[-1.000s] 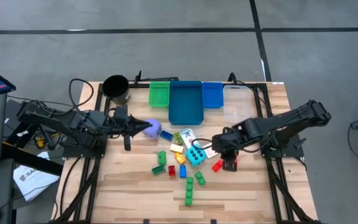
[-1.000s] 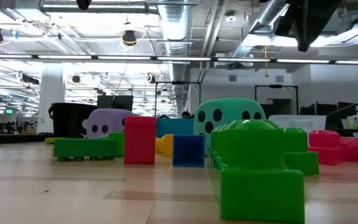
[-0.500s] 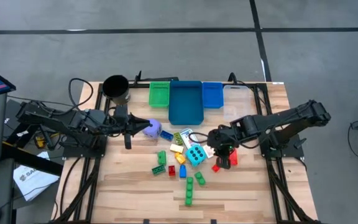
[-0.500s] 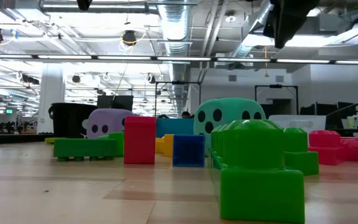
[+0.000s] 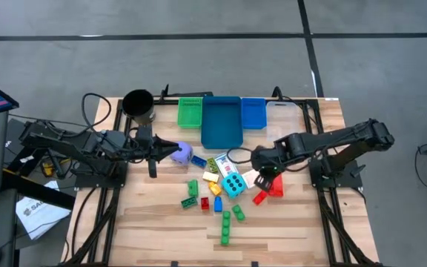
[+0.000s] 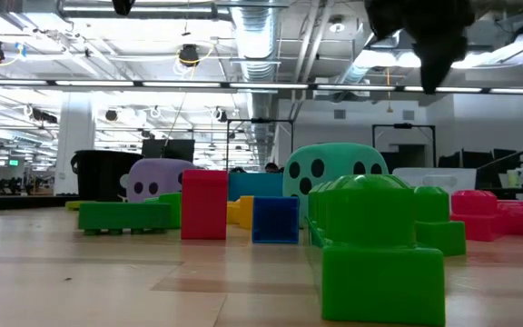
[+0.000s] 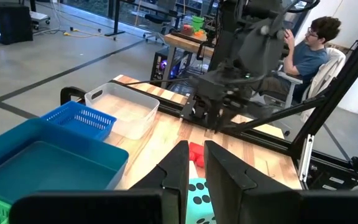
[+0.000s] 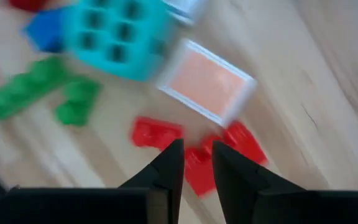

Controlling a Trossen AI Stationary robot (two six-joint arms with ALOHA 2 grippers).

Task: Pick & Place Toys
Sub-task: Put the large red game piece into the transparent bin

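Note:
The toys lie in a heap mid-table: a cyan dotted die (image 5: pixel 233 185), a purple die (image 5: pixel 184 154), playing cards (image 5: pixel 222 161), and green (image 5: pixel 226 226), red (image 5: pixel 274 185), yellow and blue bricks. My right gripper (image 5: pixel 262 176) is slightly open and empty. It hovers over a card (image 8: pixel 207 84) beside two red bricks (image 8: pixel 154 132), right of the cyan die (image 8: pixel 120 37). My left gripper (image 5: pixel 170 150) is shut, with its tips high above the table. It does not touch the purple die.
A green bin (image 5: pixel 190 113), a large blue bin (image 5: pixel 222 122), a small blue bin (image 5: pixel 253 113) and a clear bin (image 5: pixel 280 122) line the far edge. A black cup (image 5: pixel 138 105) stands at the far left. A person (image 7: pixel 303 50) sits beyond the table's right side.
My right gripper has moved from over the red bricks a little toward the table's far edge, and is now above the card. The red bricks stay on the table.

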